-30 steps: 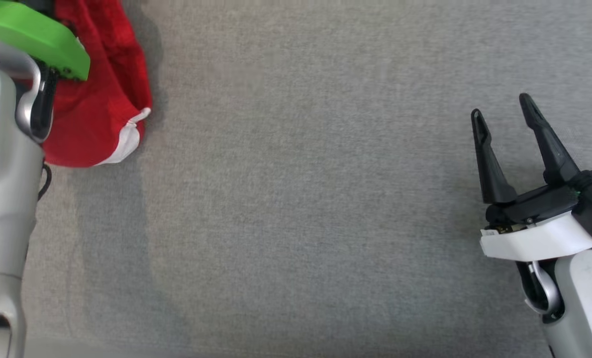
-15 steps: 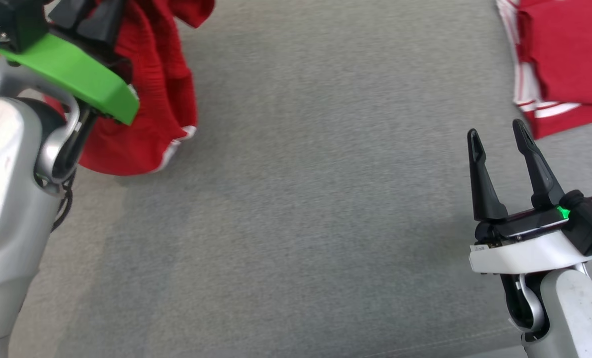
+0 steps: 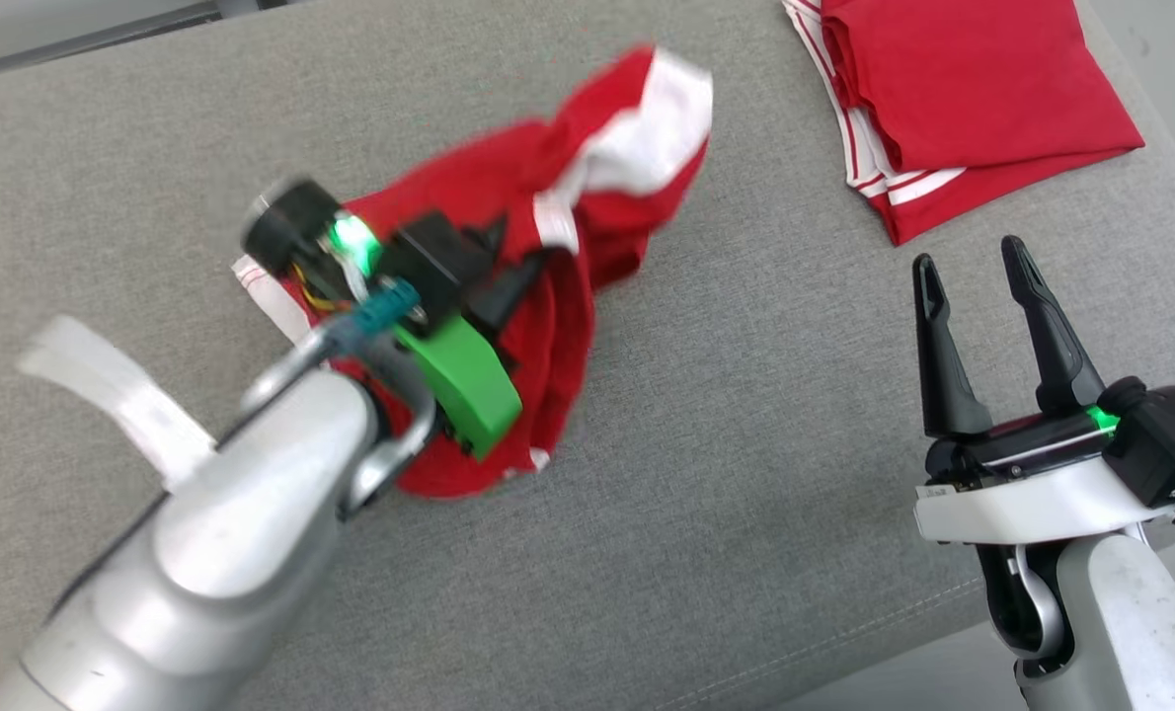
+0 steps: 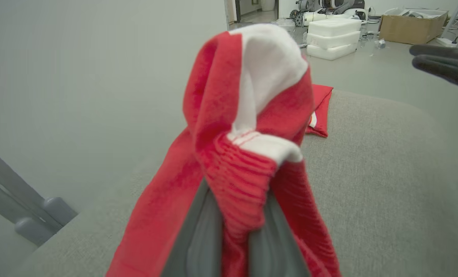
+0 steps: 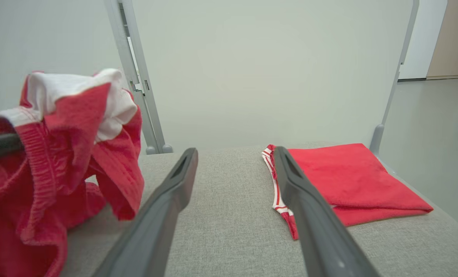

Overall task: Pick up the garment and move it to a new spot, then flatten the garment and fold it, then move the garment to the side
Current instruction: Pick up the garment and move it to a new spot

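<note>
left gripper (image 3: 520, 276): jaws closed on the garment (image 3: 563, 336). the garment is red with white panels and sits over the left-centre of the grey fabric surface (image 3: 745, 444). it is bunched and raised at the grip point.

head view: the garment drapes around the left gripper. one white-banded end is thrown up and away from the robot. a green wrist part (image 3: 464, 385) covers part of the cloth. whether the lower folds touch the surface cannot be told from here.

left wrist view: this supplies the grip detail. the two grey fingers (image 4: 198, 238) are pressed together on a ribbed red hem, with the white panel standing above them. this view also takes in the room beyond: white foam blocks (image 4: 333, 38) and a cardboard box (image 4: 410, 23) on the floor. the dark fingertips of the other arm show at the upper right edge.

right gripper (image 3: 970, 255): jaws fully apart, nothing between them. it hovers over the right side of the surface, well apart from the garment.

right wrist view: this gives the side profile. the garment hangs from the left gripper, and its lower folds appear to rest on the surface. a second folded red garment (image 5: 348, 181) with white stripes lies flat at the far right corner. a grey frame post (image 5: 136, 77) stands behind the surface.
</note>
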You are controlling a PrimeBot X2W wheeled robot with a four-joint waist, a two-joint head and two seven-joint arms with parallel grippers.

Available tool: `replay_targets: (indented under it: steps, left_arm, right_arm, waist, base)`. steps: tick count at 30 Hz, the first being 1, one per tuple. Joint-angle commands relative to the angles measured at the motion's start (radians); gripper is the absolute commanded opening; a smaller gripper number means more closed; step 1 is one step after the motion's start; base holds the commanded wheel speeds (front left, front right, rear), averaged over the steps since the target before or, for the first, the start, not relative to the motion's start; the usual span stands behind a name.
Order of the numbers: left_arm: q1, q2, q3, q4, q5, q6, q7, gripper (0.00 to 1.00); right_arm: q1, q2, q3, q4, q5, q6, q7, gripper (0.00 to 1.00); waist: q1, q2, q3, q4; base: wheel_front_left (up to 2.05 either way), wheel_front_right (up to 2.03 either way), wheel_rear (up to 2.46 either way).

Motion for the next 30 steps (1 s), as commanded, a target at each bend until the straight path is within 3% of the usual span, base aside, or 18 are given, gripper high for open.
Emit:
replay_targets:
  steps: [1, 11, 12, 13, 14, 18, 22, 23, 26, 28, 30]
  left_arm:
    - [0.021, -0.006, -0.025, 0.042, 0.010, -0.003, -0.019, 0.00]
    - [0.011, -0.066, -0.264, 0.333, 0.062, -0.006, -0.133, 0.00]
    - [0.010, -0.073, -0.268, 0.349, 0.057, -0.006, -0.153, 0.12]
    - [0.010, -0.080, -0.269, 0.359, 0.055, -0.006, -0.169, 0.49]
    - [0.013, -0.088, -0.263, 0.368, 0.052, 0.002, -0.186, 1.00]
    - [0.061, -0.104, -0.227, 0.357, 0.033, 0.049, -0.232, 1.00]
    - [0.150, -0.093, -0.149, 0.288, 0.002, 0.152, -0.251, 1.00]
    - [0.209, -0.092, -0.090, 0.228, -0.015, 0.213, -0.254, 1.00]
    - [0.327, -0.100, 0.021, 0.112, -0.031, 0.291, -0.253, 1.00]
    - [0.444, -0.117, 0.118, 0.012, -0.031, 0.330, -0.252, 1.00]
    - [0.519, -0.132, 0.169, -0.039, -0.018, 0.330, -0.252, 1.00]
  right_arm:
    - [-0.015, 0.002, 0.003, -0.002, 0.007, -0.002, 0.000, 1.00]
    - [-0.020, -0.010, 0.021, 0.007, 0.008, -0.002, 0.000, 1.00]
    - [-0.015, -0.011, 0.022, 0.009, 0.009, -0.002, 0.000, 1.00]
    - [-0.013, -0.013, 0.024, 0.010, 0.008, -0.002, 0.000, 1.00]
    - [-0.009, -0.015, 0.029, 0.011, 0.008, -0.002, 0.000, 1.00]
    - [0.005, -0.022, 0.049, 0.017, 0.004, -0.002, 0.000, 1.00]
    - [0.021, -0.024, 0.073, 0.023, 0.001, -0.002, 0.000, 1.00]
    - [0.026, -0.024, 0.080, 0.023, -0.002, -0.002, 0.000, 1.00]
    - [0.043, -0.029, 0.086, 0.031, -0.005, -0.002, 0.000, 1.00]
    - [0.059, -0.031, 0.092, 0.039, -0.010, -0.002, 0.000, 1.00]
    - [0.077, -0.032, 0.093, 0.047, -0.011, -0.002, 0.000, 1.00]
  waist:
    - [0.0000, -0.0001, 0.023, -0.001]
    - [0.0000, -0.0001, 0.034, 0.018]
    - [0.0000, -0.0001, 0.028, 0.025]
    - [0.0000, -0.0001, 0.022, 0.030]
    - [0.0000, -0.0001, 0.013, 0.038]
    - [0.0000, -0.0001, -0.036, 0.068]
    - [0.0000, -0.0001, -0.084, 0.099]
    - [0.0000, -0.0001, -0.104, 0.121]
    - [0.0000, -0.0001, -0.134, 0.163]
    - [0.0000, -0.0001, -0.164, 0.203]
    - [0.0000, -0.0001, -0.188, 0.232]
  base:
    - [0.00, 0.00, 0.00]
    - [0.00, 0.00, 0.00]
    - [0.00, 0.00, 0.00]
    - [0.00, 0.00, 0.00]
    - [0.00, 0.00, 0.00]
    - [0.00, 0.00, 0.00]
    - [0.00, 0.00, 0.00]
    - [0.00, 0.00, 0.00]
    - [0.00, 0.00, 0.00]
    - [0.00, 0.00, 0.00]
    - [0.00, 0.00, 0.00]
